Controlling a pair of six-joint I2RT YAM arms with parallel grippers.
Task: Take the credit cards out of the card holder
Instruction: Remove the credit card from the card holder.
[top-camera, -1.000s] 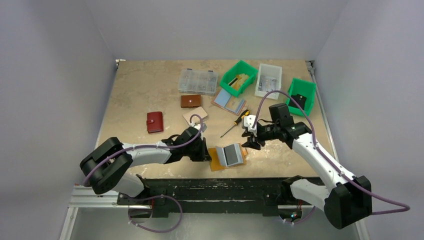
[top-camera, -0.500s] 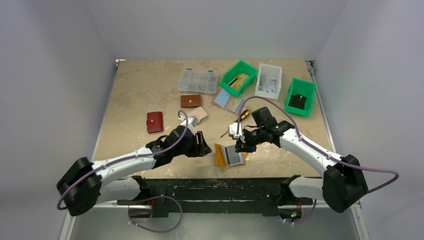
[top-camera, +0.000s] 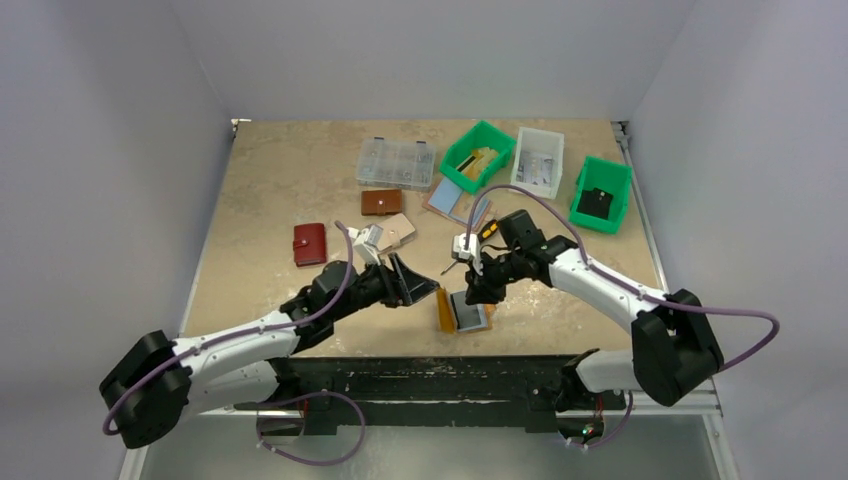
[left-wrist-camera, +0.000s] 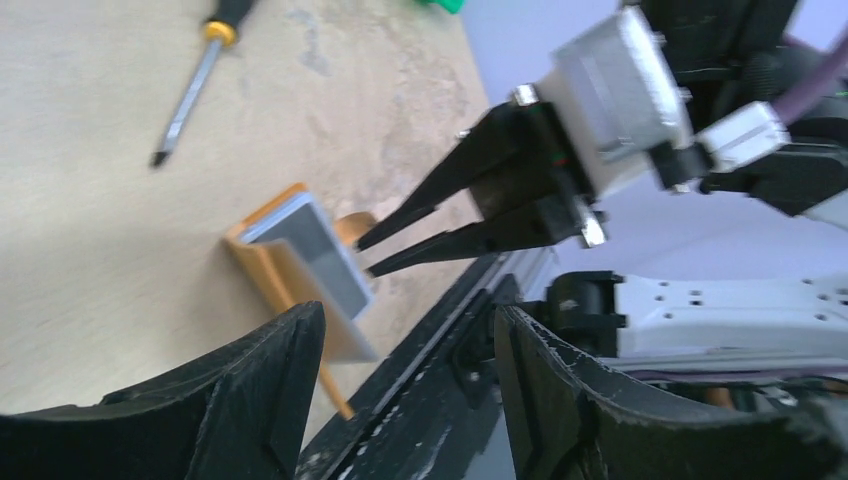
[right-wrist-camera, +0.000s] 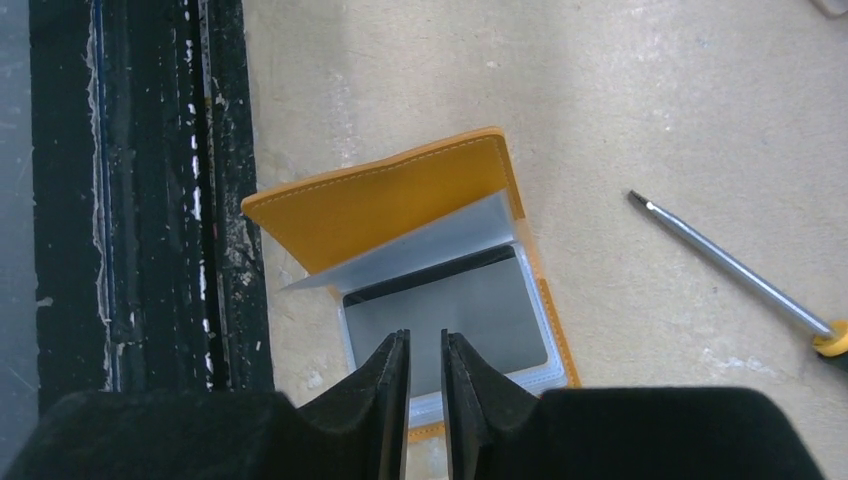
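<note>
Right wrist shows our right gripper (right-wrist-camera: 425, 338), jaws nearly together, over the credit cards (right-wrist-camera: 440, 300) in the card holder (right-wrist-camera: 390, 200); whether it pinches one, we cannot tell. Our left gripper (left-wrist-camera: 405, 315) stands spread, giving room

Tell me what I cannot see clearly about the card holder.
Right wrist view: the right hand covers one end of the card holder; any grip is hidden.
Top view: the credit cards are too small to count.
Left wrist view: the left hand hides part of the holder.
</note>
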